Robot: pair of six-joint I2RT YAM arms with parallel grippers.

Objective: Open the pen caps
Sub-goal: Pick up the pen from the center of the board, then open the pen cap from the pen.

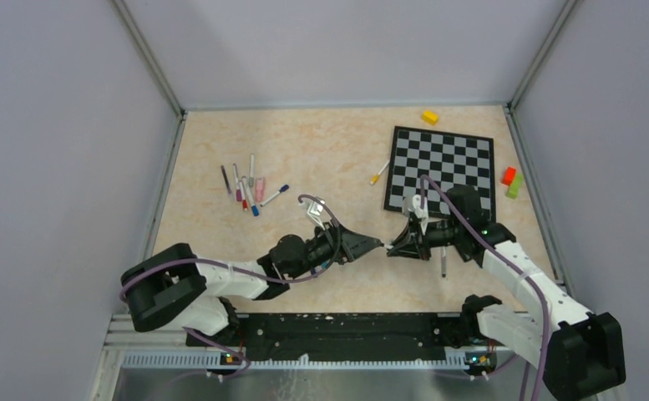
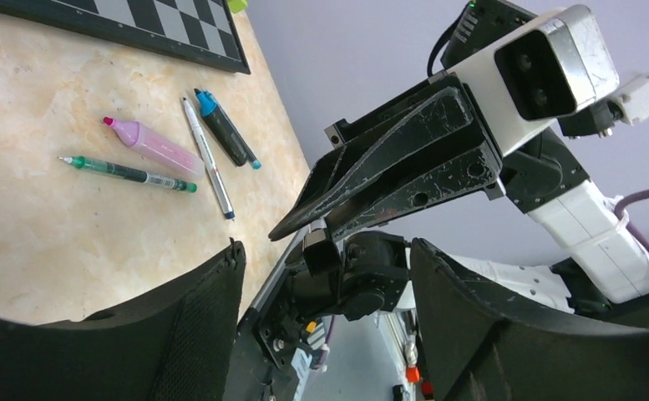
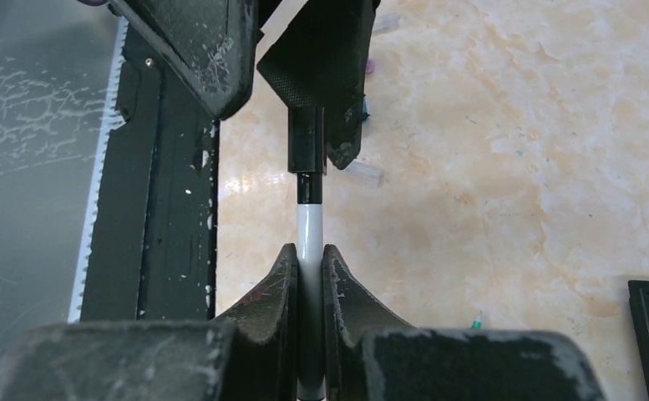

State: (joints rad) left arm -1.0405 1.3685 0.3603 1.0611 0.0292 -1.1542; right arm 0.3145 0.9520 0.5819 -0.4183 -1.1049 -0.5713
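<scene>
Jaws of the right gripper [image 3: 308,259] pinch a slim white plastic pen [image 3: 310,227], offering its stubby black cap [image 3: 306,149]. The left gripper [image 1: 377,245] straddles that cap, jaws wide, seemingly positioned for pulling.

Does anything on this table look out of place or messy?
Some pens lie apart from the pen cluster: an orange-tipped pen beside the left edge of the chessboard, and a few pens together near the right arm.

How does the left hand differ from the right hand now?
The right hand is shut on the white pen, while the left hand is open, its jaws either side of the pen's black cap. The left hand points toward the chessboard; the right hand points away from it. Both are black and meet at one pen.
</scene>
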